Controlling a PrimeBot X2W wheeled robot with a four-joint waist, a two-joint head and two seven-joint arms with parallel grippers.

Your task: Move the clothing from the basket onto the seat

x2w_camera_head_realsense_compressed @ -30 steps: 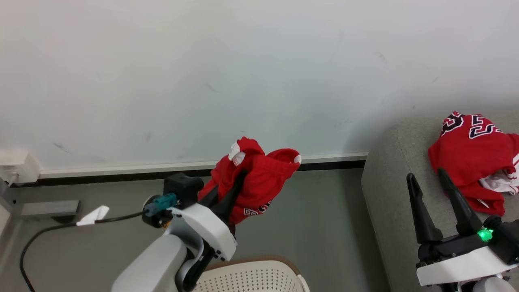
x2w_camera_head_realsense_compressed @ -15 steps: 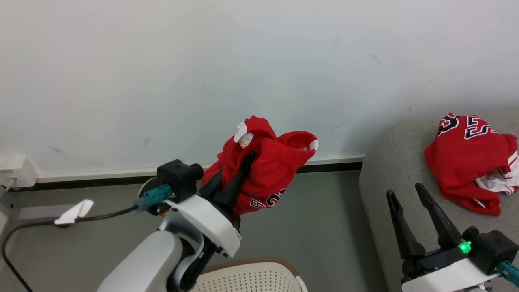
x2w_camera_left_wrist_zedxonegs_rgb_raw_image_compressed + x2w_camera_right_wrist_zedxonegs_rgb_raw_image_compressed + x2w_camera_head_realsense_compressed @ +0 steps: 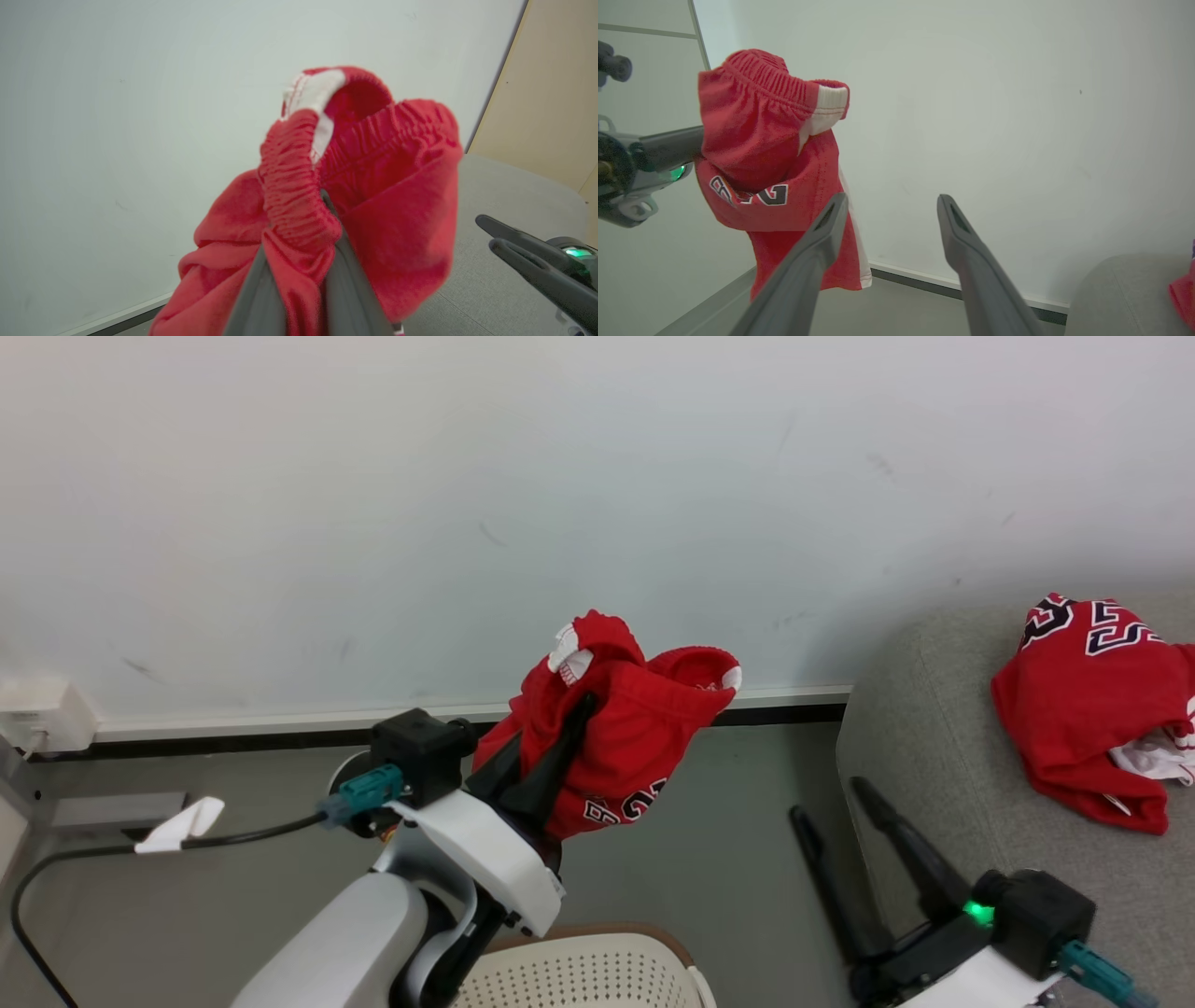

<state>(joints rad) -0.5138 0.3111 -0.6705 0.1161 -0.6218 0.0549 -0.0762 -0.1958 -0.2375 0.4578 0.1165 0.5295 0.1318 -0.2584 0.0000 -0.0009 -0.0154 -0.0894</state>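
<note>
Shorts (image 3: pixel 635 737), red with ribbed elastic waistband and white trim, bunch over the left gripper (image 3: pixel 577 711), jaws pinched tight on the fabric, above the perforated basket (image 3: pixel 597 935). Right gripper (image 3: pixel 829 800) hangs wide open, empty, beside the grey seat (image 3: pixel 924 728), where a crumpled lettered jersey (image 3: pixel 1083 709) lies.

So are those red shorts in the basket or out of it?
Out. The red shorts hang bunched from the shut left gripper, clear of the basket, not yet on the sofa seat.
</note>
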